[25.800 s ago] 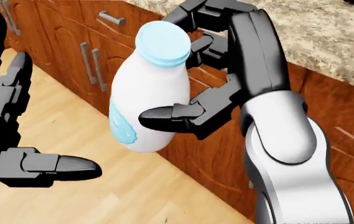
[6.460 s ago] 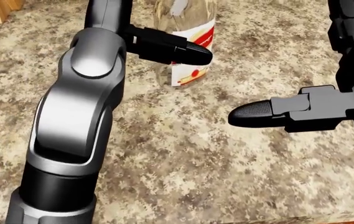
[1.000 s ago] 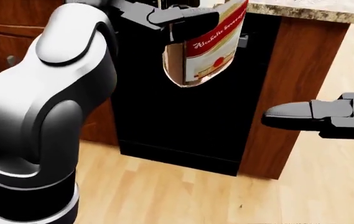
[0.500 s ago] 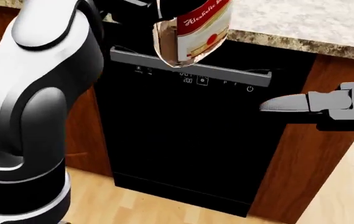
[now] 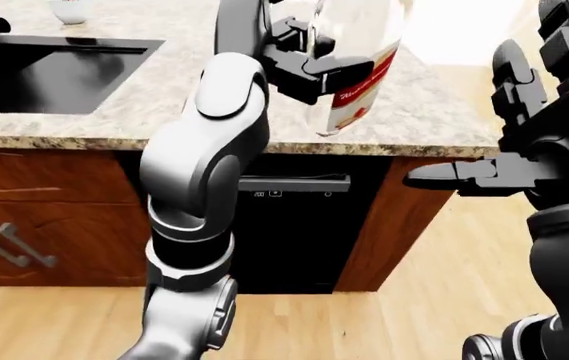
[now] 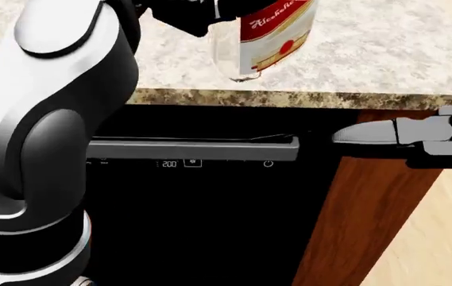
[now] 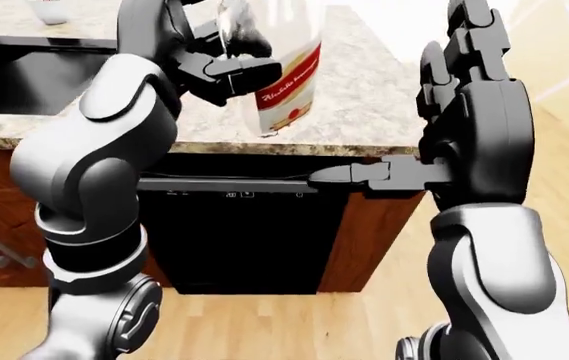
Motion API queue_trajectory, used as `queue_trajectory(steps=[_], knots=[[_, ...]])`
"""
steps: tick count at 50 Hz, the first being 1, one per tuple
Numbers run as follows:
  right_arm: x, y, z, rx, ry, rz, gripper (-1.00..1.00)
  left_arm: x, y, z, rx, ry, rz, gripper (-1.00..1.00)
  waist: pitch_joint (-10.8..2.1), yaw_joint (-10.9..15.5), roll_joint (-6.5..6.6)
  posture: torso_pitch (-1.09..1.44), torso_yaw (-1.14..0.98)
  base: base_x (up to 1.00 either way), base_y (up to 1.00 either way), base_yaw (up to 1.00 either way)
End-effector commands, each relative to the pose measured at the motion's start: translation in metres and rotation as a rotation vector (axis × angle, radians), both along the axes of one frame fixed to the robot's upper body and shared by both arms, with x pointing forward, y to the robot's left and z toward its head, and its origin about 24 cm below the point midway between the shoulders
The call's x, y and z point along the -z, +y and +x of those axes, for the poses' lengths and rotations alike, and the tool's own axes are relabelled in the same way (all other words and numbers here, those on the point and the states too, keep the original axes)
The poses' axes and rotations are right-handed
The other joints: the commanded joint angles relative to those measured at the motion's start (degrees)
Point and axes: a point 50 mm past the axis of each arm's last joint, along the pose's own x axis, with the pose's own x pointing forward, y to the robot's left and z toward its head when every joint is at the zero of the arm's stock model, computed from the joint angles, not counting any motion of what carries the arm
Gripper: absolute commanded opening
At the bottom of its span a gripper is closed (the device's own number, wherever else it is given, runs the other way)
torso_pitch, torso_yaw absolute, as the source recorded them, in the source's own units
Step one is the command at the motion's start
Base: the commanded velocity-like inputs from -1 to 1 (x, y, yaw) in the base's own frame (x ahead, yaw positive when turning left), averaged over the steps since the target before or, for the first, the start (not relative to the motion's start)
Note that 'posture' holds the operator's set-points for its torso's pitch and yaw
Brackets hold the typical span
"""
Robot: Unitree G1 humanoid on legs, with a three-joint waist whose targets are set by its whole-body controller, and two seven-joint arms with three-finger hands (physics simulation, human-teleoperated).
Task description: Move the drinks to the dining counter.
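Left-eye view: bottle held up over a granite counter's edge
Speckled counter (image 5: 164, 112) runs above wood cabinets (image 5: 44, 217) and plank floor (image 5: 444, 270); a black sink (image 5: 44, 71) is sunk near its top-left corner, a white cup (image 5: 69, 9) beyond it, a black dishwasher (image 5: 294, 232) under the near edge. Left hand (image 5: 314, 60) has its fingers wrapped round the clear bottle (image 6: 261, 36), tilted, with a red-and-white label. Right hand (image 7: 464, 97) stands spread wide, holding nothing

Clear glass bottle (image 5: 359, 67), speckled granite counter (image 5: 154, 105), glossy black dishwasher (image 6: 202, 220), reddish wood cabinets (image 5: 34, 202)
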Motion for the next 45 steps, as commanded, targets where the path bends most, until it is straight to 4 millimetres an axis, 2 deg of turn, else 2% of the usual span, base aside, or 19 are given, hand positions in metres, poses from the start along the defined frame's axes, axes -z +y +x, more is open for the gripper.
queue_trajectory(steps=[1,2,3,4,5,7,10,11,13,15,18,19,23,25,27,28,33,36,45], knots=[[-0.0025,0.0002,0.0000,0.000,-0.018,-0.007,1.00,-0.0042,0.0082,0.0012,-0.044,-0.021,-0.022,-1.00,-1.32,0.01,-1.97,0.00,0.00,0.00,0.00,0.00],[-0.0022,0.0000,0.0005,0.002,-0.016,-0.007,1.00,-0.0042,0.0083,0.0012,-0.045,-0.021,-0.022,-1.00,-0.68,0.33,-0.37,0.00,0.00,0.00,0.00,0.00],[-0.0016,0.0000,0.0010,0.003,-0.012,-0.008,1.00,-0.0040,0.0083,0.0014,-0.045,-0.021,-0.022,-1.00,-0.47,0.14,0.02,0.00,0.00,0.00,0.00,0.00],[-0.0016,0.0000,0.0016,0.007,-0.007,-0.010,1.00,-0.0039,0.0083,0.0016,-0.045,-0.021,-0.022,-1.00,-0.96,0.26,0.38,0.00,0.00,0.03,0.00,0.00],[-0.0012,0.0001,0.0019,0.007,-0.006,-0.010,1.00,-0.0040,0.0082,0.0016,-0.045,-0.021,-0.022,-1.00,-2.91,0.24,0.81,0.00,0.00,0.22,0.00,0.00],[-0.0011,0.0001,0.0021,0.006,-0.006,-0.010,1.00,-0.0040,0.0080,0.0017,-0.045,-0.021,-0.022,-1.00,-1.65,-0.05,1.21,0.00,0.00,0.30,0.00,0.00],[-0.0017,-0.0003,0.0016,0.005,-0.011,-0.006,1.00,-0.0045,0.0079,0.0015,-0.044,-0.021,-0.022,-1.00,-1.68,-0.26,2.04,0.00,0.00,0.27,0.00,0.00],[-0.0016,-0.0004,0.0014,0.006,-0.011,-0.006,1.00,-0.0047,0.0080,0.0015,-0.044,-0.022,-0.022,-1.00,-0.64,-0.59,2.30,0.00,0.00,0.04,0.00,0.00],[-0.0023,-0.0004,0.0012,0.005,-0.009,-0.003,1.00,-0.0050,0.0080,0.0014,-0.045,-0.022,-0.022,-1.00,-1.61,-1.04,3.63,0.00,0.00,0.00,0.00,0.00],[-0.0027,-0.0005,0.0015,0.005,-0.008,-0.003,1.00,-0.0053,0.0077,0.0005,-0.044,-0.023,-0.022,-1.00,-1.17,-1.09,2.57,0.00,0.00,0.00,0.00,0.00],[-0.0021,-0.0009,0.0017,0.007,-0.005,-0.005,1.00,-0.0052,0.0076,0.0005,-0.044,-0.023,-0.022,-1.00,-1.49,-0.68,2.59,0.00,0.00,0.01,0.00,0.00],[-0.0020,-0.0005,0.0016,0.006,-0.006,-0.007,1.00,-0.0052,0.0075,0.0004,-0.043,-0.023,-0.022,-1.00,-2.80,-0.38,2.99,0.00,0.00,0.12,0.00,0.00],[-0.0015,-0.0006,0.0018,0.006,-0.009,-0.005,1.00,-0.0037,0.0076,0.0010,-0.043,-0.021,-0.022,-1.00,-2.21,0.15,2.81,0.00,0.00,0.12,0.00,0.00],[-0.0015,-0.0007,0.0016,0.008,-0.008,-0.004,1.00,-0.0038,0.0074,0.0009,-0.042,-0.022,-0.022,-1.00,-1.28,0.20,2.00,0.00,0.00,0.00,0.00,0.00],[-0.0013,-0.0004,0.0018,0.009,-0.006,-0.006,1.00,-0.0038,0.0074,0.0009,-0.042,-0.022,-0.023,-1.00,-1.37,0.31,-0.48,0.00,0.00,0.00,0.00,0.00],[-0.0009,-0.0006,0.0020,0.010,-0.005,-0.007,1.00,-0.0034,0.0074,0.0011,-0.042,-0.021,-0.023,-1.00,-1.46,0.56,0.71,0.00,0.00,0.00,0.00,0.00],[-0.0010,-0.0010,0.0023,0.010,-0.006,-0.008,1.00,-0.0044,0.0071,0.0007,-0.042,-0.023,-0.023,-1.00,-1.46,0.22,0.39,0.00,0.00,0.00,0.00,0.00],[-0.0015,-0.0005,0.0009,0.008,-0.014,-0.007,1.00,-0.0045,0.0074,0.0005,-0.042,-0.024,-0.025,-1.00,-1.22,-0.26,1.89,0.00,0.00,0.01,0.00,0.00],[-0.0016,-0.0013,0.0012,0.013,-0.011,-0.012,1.00,-0.0063,0.0067,-0.0003,-0.042,-0.027,-0.024,-1.00,-1.78,-0.13,1.23,0.00,0.00,0.00,0.00,0.00]])
